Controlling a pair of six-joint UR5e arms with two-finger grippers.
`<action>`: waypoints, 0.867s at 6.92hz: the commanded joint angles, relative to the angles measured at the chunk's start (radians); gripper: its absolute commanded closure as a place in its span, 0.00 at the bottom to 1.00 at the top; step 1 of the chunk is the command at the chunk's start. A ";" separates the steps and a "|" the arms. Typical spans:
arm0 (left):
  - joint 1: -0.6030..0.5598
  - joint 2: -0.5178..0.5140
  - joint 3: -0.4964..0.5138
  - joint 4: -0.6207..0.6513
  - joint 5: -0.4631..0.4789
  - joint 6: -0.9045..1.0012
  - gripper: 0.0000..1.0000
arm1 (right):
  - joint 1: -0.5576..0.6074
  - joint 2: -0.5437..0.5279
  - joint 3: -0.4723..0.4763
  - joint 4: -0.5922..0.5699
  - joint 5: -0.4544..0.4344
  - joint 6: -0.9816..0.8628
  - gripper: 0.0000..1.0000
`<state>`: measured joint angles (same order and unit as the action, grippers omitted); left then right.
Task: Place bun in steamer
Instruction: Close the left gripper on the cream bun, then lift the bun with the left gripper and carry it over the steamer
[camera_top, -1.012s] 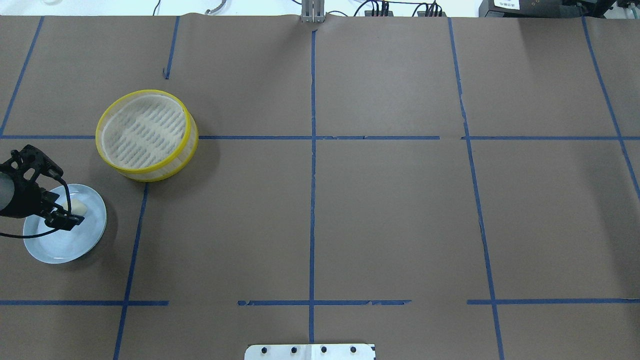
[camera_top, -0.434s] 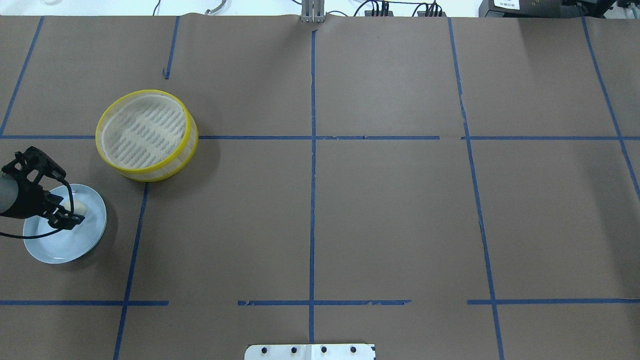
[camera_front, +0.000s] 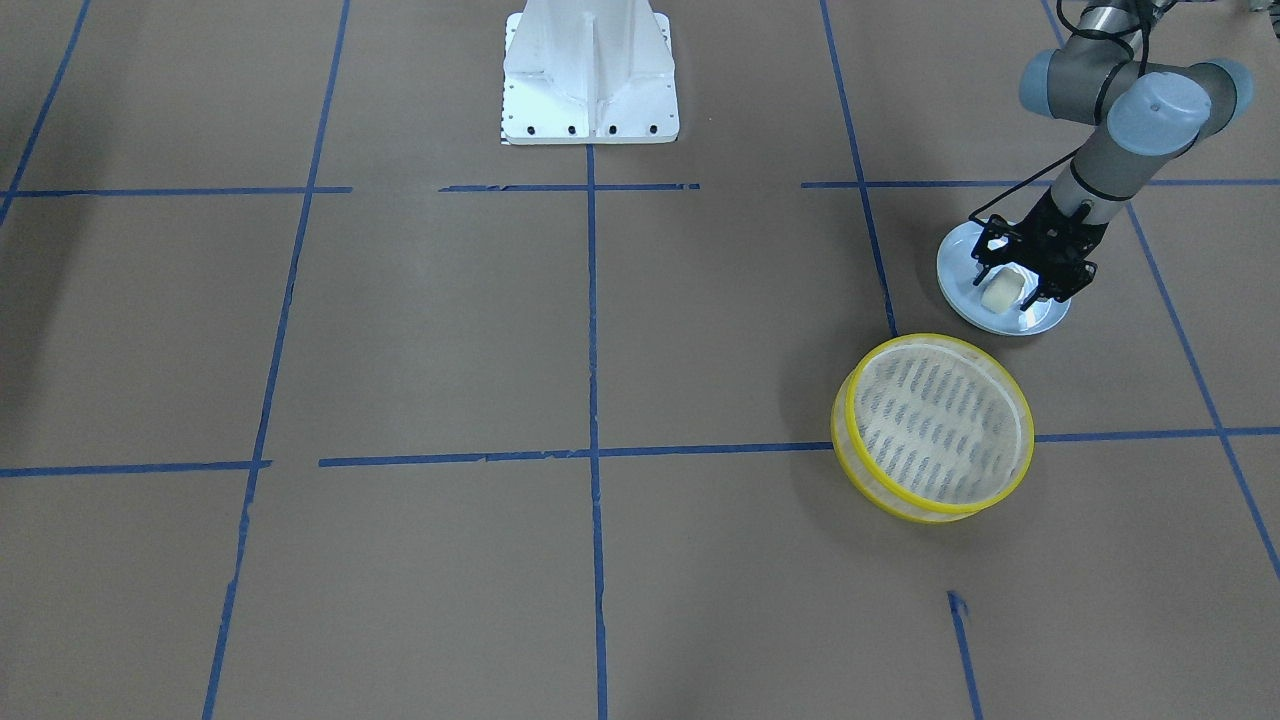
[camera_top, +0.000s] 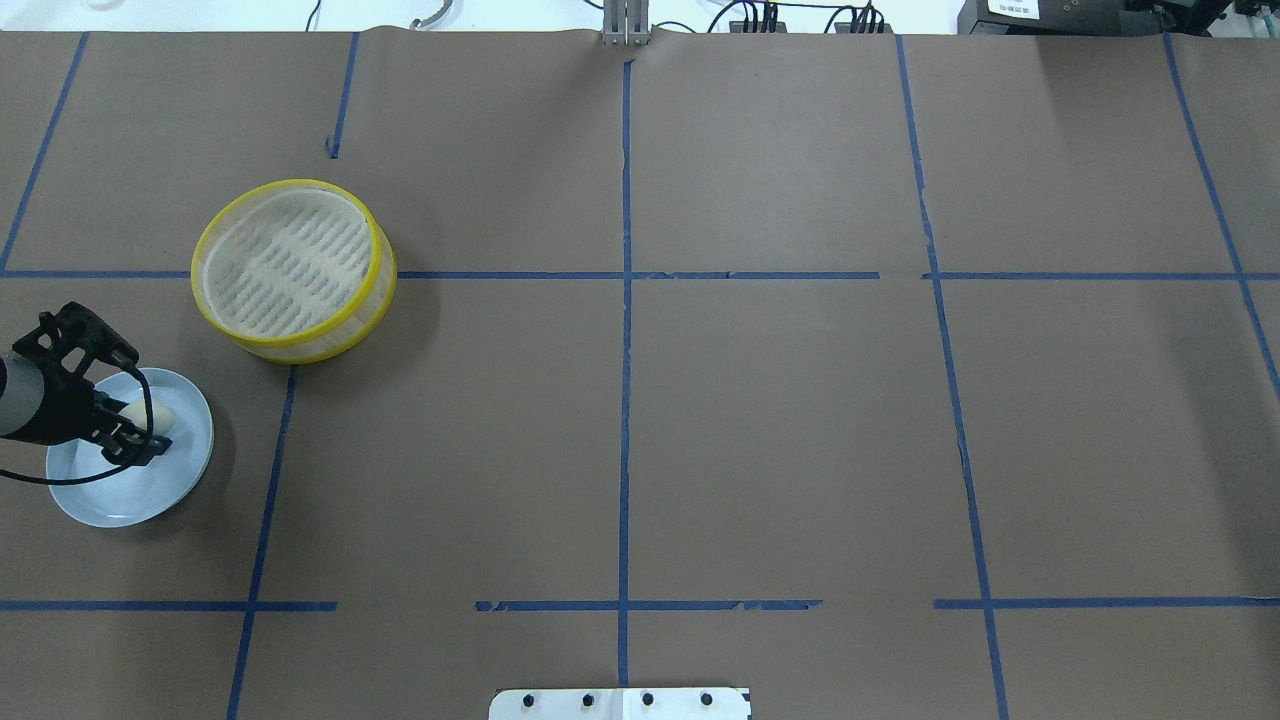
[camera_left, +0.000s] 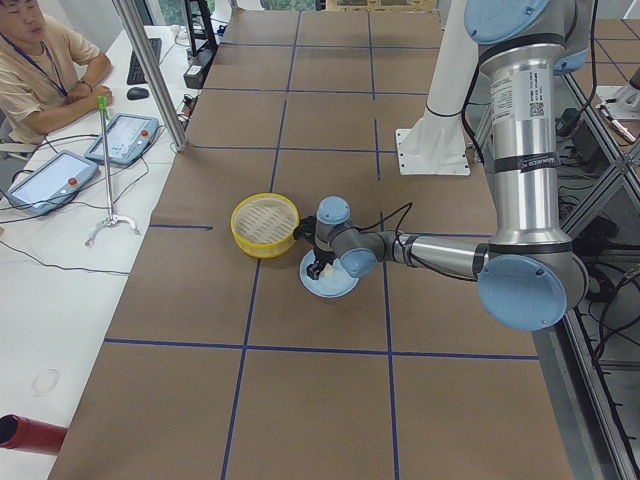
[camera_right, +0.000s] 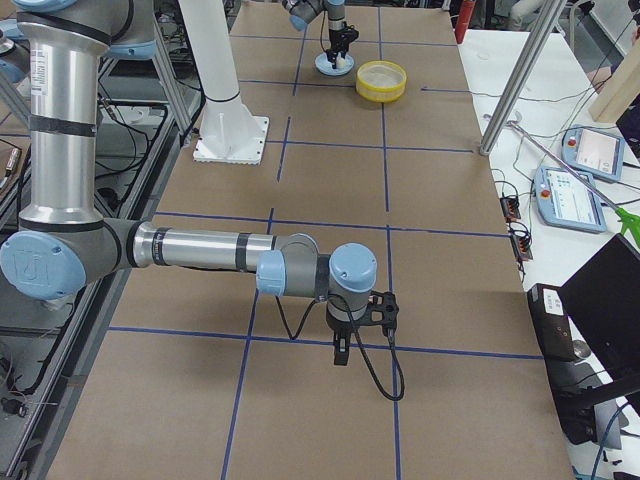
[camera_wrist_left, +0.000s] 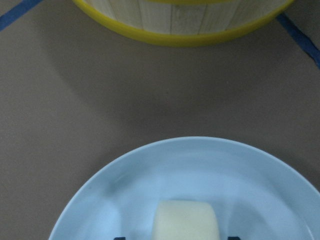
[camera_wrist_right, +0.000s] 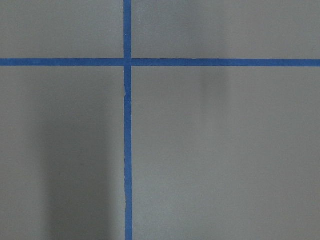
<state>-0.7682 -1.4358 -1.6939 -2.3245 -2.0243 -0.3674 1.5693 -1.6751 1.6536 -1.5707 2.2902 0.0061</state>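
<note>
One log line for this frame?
phase: pre-grasp | left gripper: open, fingers straddle bun on plate | steamer: empty | right gripper: far off, open

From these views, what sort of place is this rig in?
Most likely a robotics data-collection lab. The table is papered brown and gridded with blue tape, a left arm and a right arm work around a white pedestal, and a seated operator has teach pendants on a side bench.
</note>
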 joint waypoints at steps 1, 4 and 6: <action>0.006 0.000 -0.001 0.002 -0.001 -0.001 0.38 | 0.000 0.000 0.000 0.000 0.000 0.000 0.00; 0.006 0.002 -0.010 0.004 -0.001 -0.001 0.64 | 0.000 0.000 0.000 0.001 0.000 0.000 0.00; 0.004 0.002 -0.023 0.005 -0.004 -0.011 0.67 | 0.000 0.000 0.000 0.000 0.000 0.000 0.00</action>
<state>-0.7627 -1.4343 -1.7077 -2.3205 -2.0256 -0.3709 1.5693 -1.6751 1.6536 -1.5704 2.2902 0.0062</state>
